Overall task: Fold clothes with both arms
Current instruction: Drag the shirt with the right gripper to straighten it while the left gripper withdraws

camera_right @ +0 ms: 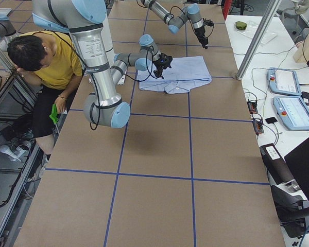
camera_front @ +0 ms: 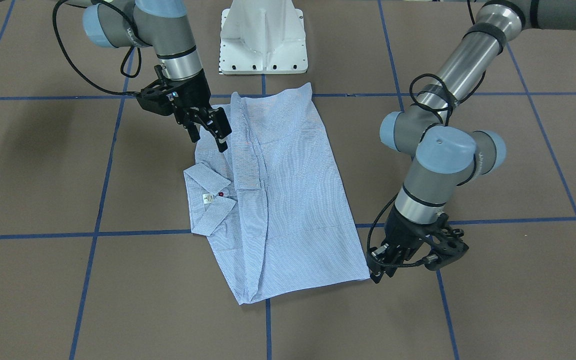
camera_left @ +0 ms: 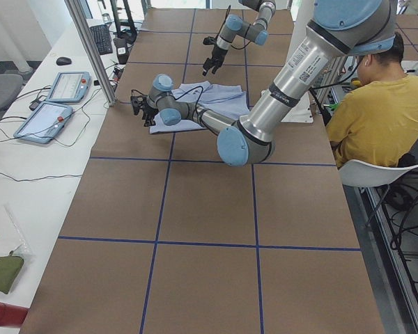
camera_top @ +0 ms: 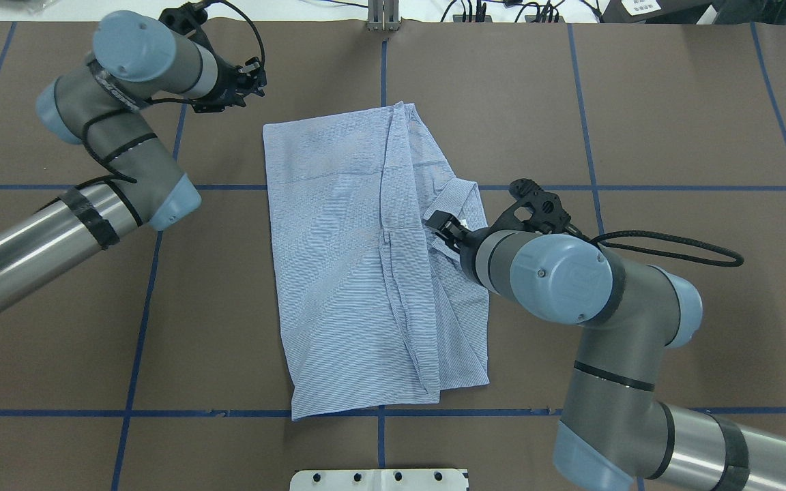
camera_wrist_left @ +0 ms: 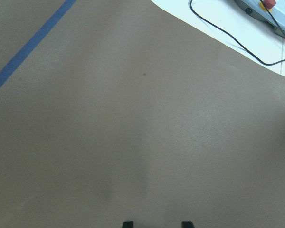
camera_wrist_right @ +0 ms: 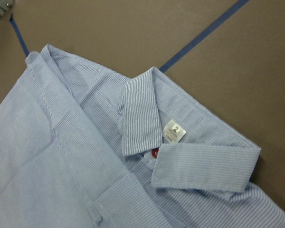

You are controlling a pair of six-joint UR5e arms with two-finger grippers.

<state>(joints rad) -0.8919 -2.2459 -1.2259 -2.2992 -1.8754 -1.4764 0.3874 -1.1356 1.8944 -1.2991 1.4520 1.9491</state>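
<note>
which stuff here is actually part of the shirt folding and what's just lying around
Part of the job:
- striped shirt
- left tool, open, over bare table by the shirt's corner
- right tool, open, near the collar

Just around:
- white pedestal base
- control tablets on the side bench
- keyboard
- seated person in yellow

We see the finely striped blue-and-white shirt [camera_top: 338, 273] folded lengthwise, lying flat with its collar exposed, just before the white base [camera_front: 263, 40]. The right gripper [camera_front: 209, 141] hovers nearer the base, seemingly open; the left gripper [camera_wrist_left: 156, 223], fingers apart, is farther out.
</note>
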